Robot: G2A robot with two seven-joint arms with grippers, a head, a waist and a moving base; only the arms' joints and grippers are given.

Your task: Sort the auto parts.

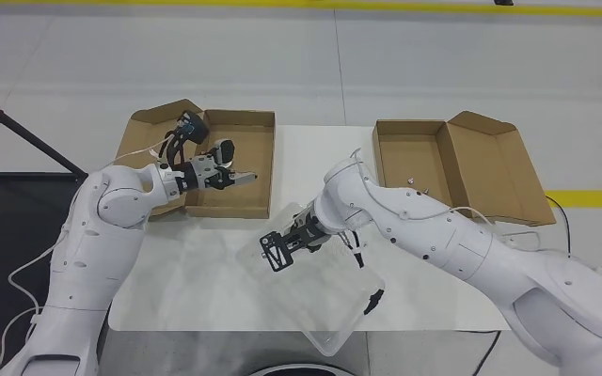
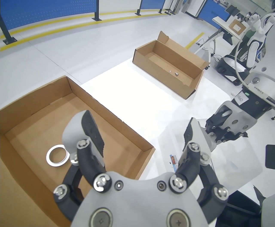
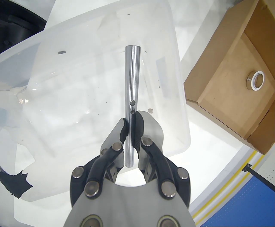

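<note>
right gripper (image 3: 131, 120) pinches a steel rod (image 3: 132, 75) over the clear bin (image 3: 64, 86) (left gripper (image 2: 141, 126) spread, empty); next, carry it to a cardboard box (image 1: 406, 150), probably the far right one.

A white rectangular table with rounded corners (image 1: 310, 150) takes up the middle of the top view and stands on a pale grey smooth floor (image 1: 282, 56). A yellow painted floor stripe (image 1: 282, 5) runs along the upper edge of the frame. A short piece of another stripe shows at the right edge. A flat black floor panel (image 1: 28, 216) lies at the left edge, with a thin black slanting bar (image 1: 38, 141) just above it. In the left wrist view, blue perforated wall panels (image 2: 43, 8) stand behind black metal posts (image 2: 96, 8).
</note>
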